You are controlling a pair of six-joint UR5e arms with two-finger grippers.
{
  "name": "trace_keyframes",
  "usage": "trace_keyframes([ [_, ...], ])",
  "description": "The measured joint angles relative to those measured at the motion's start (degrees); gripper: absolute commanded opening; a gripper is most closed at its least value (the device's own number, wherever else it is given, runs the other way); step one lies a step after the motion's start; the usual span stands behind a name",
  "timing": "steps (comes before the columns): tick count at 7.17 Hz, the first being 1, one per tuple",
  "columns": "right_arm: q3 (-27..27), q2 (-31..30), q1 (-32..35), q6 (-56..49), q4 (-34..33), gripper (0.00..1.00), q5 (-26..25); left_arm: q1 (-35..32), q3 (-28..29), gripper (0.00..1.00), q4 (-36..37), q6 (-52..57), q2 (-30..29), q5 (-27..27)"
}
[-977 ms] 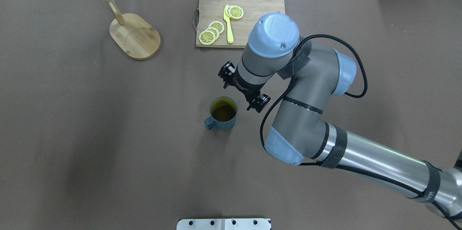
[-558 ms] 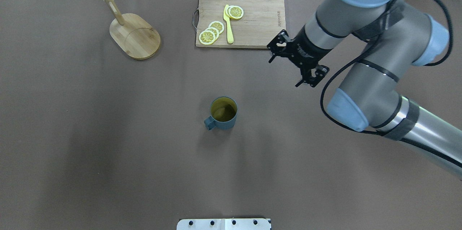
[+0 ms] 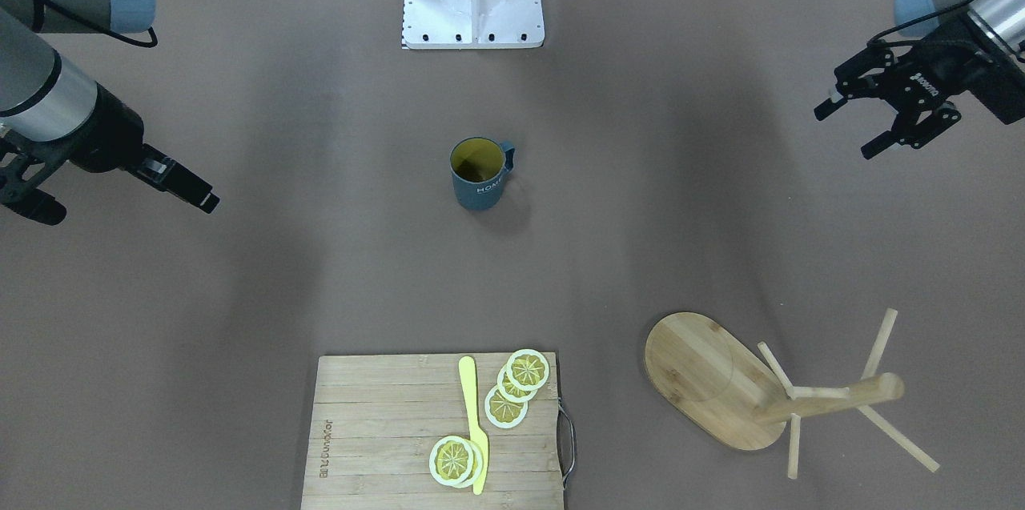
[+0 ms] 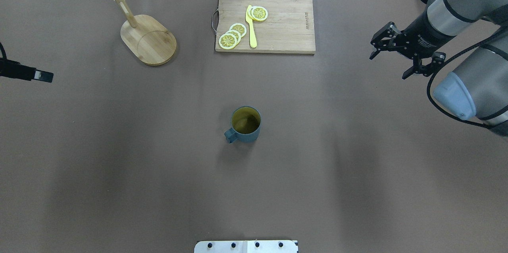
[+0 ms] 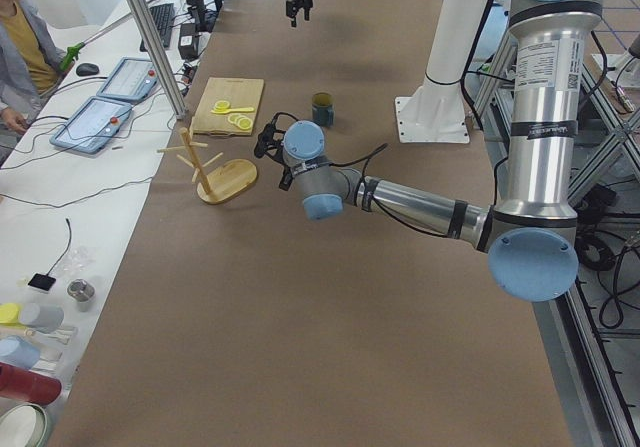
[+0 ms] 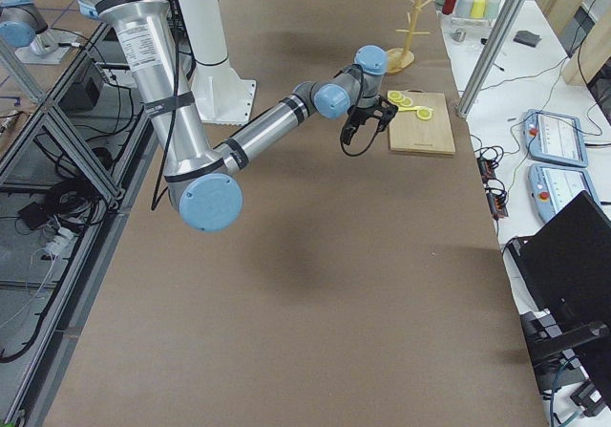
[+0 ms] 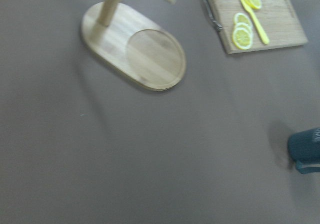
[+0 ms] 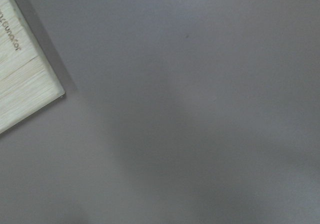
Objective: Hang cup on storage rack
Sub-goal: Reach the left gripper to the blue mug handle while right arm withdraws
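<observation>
The dark blue cup (image 4: 246,124) stands upright mid-table, handle toward the robot's left; it also shows in the front view (image 3: 478,174) and at the left wrist view's right edge (image 7: 306,149). The bamboo storage rack (image 4: 149,39) stands at the far left, shown too in the front view (image 3: 713,378) and the left wrist view (image 7: 135,51). My right gripper (image 4: 388,66) is open and empty, far right of the cup. My left gripper (image 3: 845,132) is open and empty, far to the cup's other side; one of its fingers (image 4: 39,75) shows in the overhead view.
A slatted cutting board (image 4: 265,22) with lemon slices and a yellow knife (image 4: 251,26) lies at the far middle; its corner (image 8: 25,83) shows in the right wrist view. The white mount plate (image 4: 246,246) sits at the near edge.
My right arm has swung away from beside the cup to the table's right side, gripper still open. A left gripper finger has come into view at the left edge. The cup has not moved.
</observation>
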Motion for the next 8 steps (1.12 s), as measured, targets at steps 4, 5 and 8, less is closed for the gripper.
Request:
trace_keyframes([
  [4, -8.4, -2.4, 7.1, -19.4, 0.1, 1.00, -0.1, 16.9, 0.3, 0.93, -3.0, 0.6, -11.6, 18.2],
  [5, -9.6, -2.4, 7.8, -21.3, 0.1, 1.00, -0.3, 21.8, 0.4, 0.90, -3.3, 2.7, -13.2, 24.7],
  [8, -13.7, -2.4, 11.4, -29.7, 0.1, 1.00, -0.7, 40.2, 3.6, 0.89, -10.1, 6.5, -14.3, 51.6],
])
